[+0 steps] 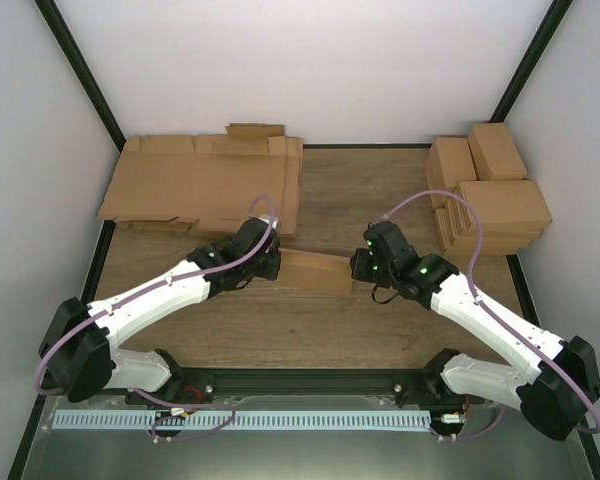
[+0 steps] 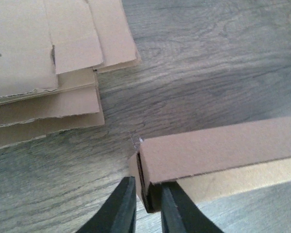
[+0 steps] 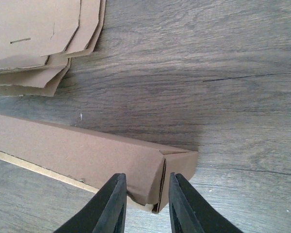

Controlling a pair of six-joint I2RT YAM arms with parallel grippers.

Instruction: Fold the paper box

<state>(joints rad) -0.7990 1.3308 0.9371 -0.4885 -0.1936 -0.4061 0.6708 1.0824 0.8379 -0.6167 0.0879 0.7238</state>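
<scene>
Top external view, starting at the left: a pile of flat cardboard sheets point(image 1: 200, 185) lies on the counter point(image 1: 370, 190) beyond the left fingers point(image 2: 127, 196), apparently spare stock set clear of the work. Those fingers are nearly pressed together, poised above the left end wall of the paper box point(image 1: 315, 272), probably to hold that tucked flap upright and stop the box from sliding. The box, long, shallow and brown with its walls folded up, spans the gap between the two sets of fingers. At its other end the right fingers point(image 3: 117, 191) stand spread, one on each side of the folded end flap without clamping it, seemingly placed to squeeze that corner shut. Beyond them and to the right, finished closed boxes point(image 1: 490, 195) are stacked.
</scene>
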